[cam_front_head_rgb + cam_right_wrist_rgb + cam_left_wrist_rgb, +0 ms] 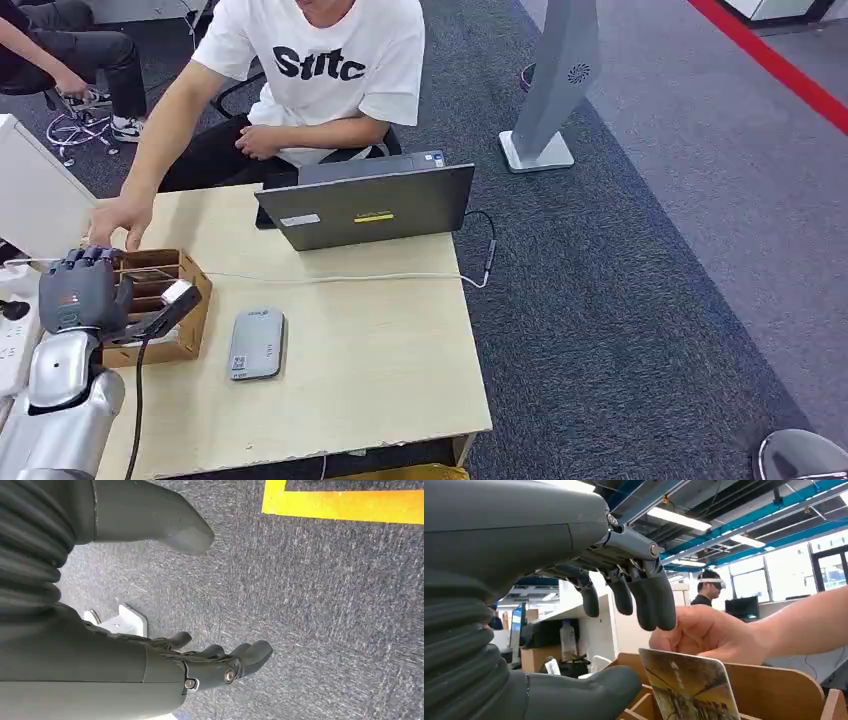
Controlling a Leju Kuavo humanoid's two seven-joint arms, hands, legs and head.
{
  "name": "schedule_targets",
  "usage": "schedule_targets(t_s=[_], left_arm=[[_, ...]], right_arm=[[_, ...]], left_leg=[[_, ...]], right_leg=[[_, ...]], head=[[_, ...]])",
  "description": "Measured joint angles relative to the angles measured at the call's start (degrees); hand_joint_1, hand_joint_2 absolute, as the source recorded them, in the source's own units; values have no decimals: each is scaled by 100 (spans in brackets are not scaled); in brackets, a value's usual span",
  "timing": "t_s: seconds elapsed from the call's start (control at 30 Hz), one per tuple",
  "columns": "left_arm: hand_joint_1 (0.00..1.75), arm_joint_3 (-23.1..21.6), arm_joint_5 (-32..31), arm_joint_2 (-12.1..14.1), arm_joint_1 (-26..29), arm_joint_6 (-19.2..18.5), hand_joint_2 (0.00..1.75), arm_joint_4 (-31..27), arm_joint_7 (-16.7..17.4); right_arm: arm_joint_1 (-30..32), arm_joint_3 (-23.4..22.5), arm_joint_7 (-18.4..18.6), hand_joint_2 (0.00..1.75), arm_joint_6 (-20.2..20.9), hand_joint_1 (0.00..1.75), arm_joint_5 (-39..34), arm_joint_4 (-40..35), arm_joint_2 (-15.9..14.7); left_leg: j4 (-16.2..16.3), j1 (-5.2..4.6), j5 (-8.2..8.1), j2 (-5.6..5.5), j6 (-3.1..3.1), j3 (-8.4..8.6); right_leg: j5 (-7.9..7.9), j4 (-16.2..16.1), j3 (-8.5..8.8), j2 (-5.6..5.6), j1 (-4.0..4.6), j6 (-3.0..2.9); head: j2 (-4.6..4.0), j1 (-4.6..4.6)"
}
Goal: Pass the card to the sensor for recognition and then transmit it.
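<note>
A picture card [689,685] stands upright in a slot of the wooden box [160,300] at the table's left. A person's hand [709,630] is behind the card, at the box's far edge. My left hand [85,290] hovers at the near end of the box with its fingers [649,600] above the card and its thumb [589,692] below, apart and holding nothing. The grey card sensor [256,342] lies flat on the table just right of the box. My right hand [220,665] hangs over the carpet, fingers loosely spread and empty.
A grey laptop [365,205] stands open at the table's back, its lid toward me. A white cable [340,277] runs across the table to the right edge. The person in a white T-shirt [320,60] sits behind the table. A white panel [35,195] stands at far left.
</note>
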Motion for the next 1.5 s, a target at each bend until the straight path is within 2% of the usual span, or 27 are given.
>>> schedule_targets(t_s=[0.37,0.43,0.53,0.63,0.73,0.8,1.0,1.3,1.5], left_arm=[[86,37,11,70,16,94,175,90,0],[103,42,20,70,21,122,175,107,0],[147,44,39,83,35,205,175,148,-69],[157,46,57,83,51,245,175,192,-90],[157,46,79,83,79,262,175,225,-96],[175,46,87,83,85,275,175,247,-98],[175,48,92,83,85,291,175,304,-135],[175,166,278,116,102,507,175,315,-299],[175,245,431,210,87,483,175,-28,-394]], right_arm=[[0,17,31,175,-39,0,-11,0,-4],[0,35,33,175,-46,0,-11,0,-4],[0,63,48,175,-59,0,-13,0,-7],[0,81,66,175,-61,0,-17,0,-13],[0,85,83,175,-61,0,-26,0,-17],[0,87,83,175,-61,0,-28,0,-17],[0,87,83,175,-59,0,-35,0,-20],[0,94,79,175,-63,0,-103,2,-26],[1,103,66,175,-76,0,-136,2,-31]], left_leg=[[0,0,0,-2,0,-1],[0,0,0,-2,0,-1],[0,0,0,-2,0,-1],[0,0,0,-2,0,-1],[0,0,0,-1,0,-1],[0,0,0,-3,0,-1],[0,0,1,-4,1,-1],[0,0,1,-4,1,-1],[0,0,1,-5,1,-1]], right_leg=[[0,0,0,-1,0,0],[0,0,0,-1,0,0],[0,0,0,-1,0,0],[0,0,0,-1,0,0],[0,0,0,-1,0,0],[0,0,0,-3,0,0],[0,0,2,-5,0,0],[0,1,1,-9,0,0],[0,0,1,-9,0,0]], head=[[0,-2],[0,-2],[0,0],[0,0],[0,-2],[0,-2],[0,-2],[0,0],[0,-2]])
